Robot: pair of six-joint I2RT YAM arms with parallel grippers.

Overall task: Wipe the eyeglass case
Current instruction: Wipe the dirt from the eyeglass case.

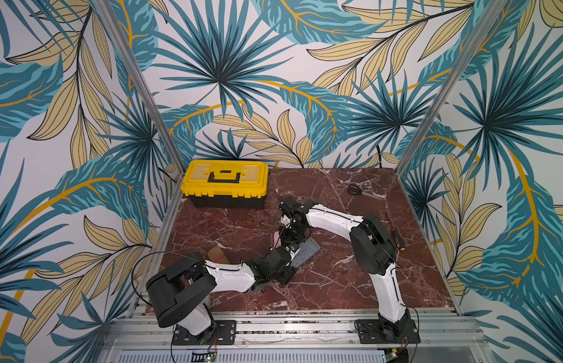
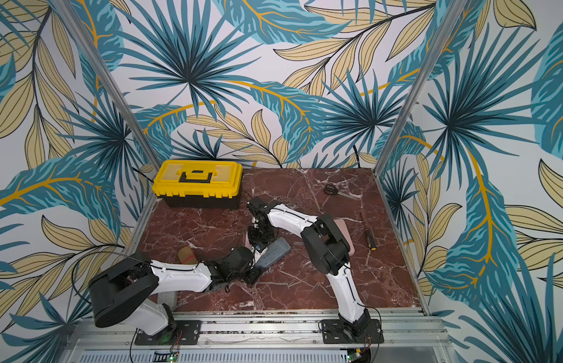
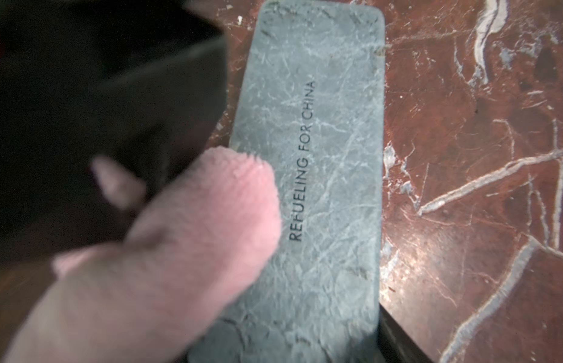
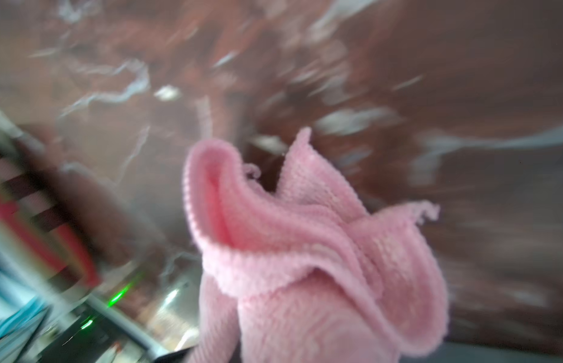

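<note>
Looking down in both top views, we found the grey eyeglass case (image 1: 307, 252) (image 2: 273, 252) lying flat and askew near the middle of the red marble table (image 1: 336, 283). The left gripper (image 1: 293, 254) clasped the case's near end. In the left wrist view one dark finger (image 3: 399, 341) lay against the case's (image 3: 324, 188) long edge, and the other was hidden behind the cloth.

The right gripper (image 1: 286, 243) pointed down over the case's left long side, clenched on a pink cloth (image 4: 305, 251). A rounded fold of that cloth (image 3: 204, 226) pressed on the lid beside the printed words. The far end of the case was in plain view from above, but the left wrist hid the near end.

Around the case we noted these:
- A yellow toolbox (image 1: 225, 182) stood shut, well behind the case and to its left.
- Black-handled scissors (image 1: 355, 189) lay far behind the case, to its right.
- A screwdriver (image 1: 396, 239) lay well to the case's right.
- A tan object with a red stripe (image 1: 218, 254) sat to the case's left, partly behind the left arm.
- A flat pink thing (image 2: 349, 242) lay to the case's right in a top view, mostly covered by the right elbow.
</note>
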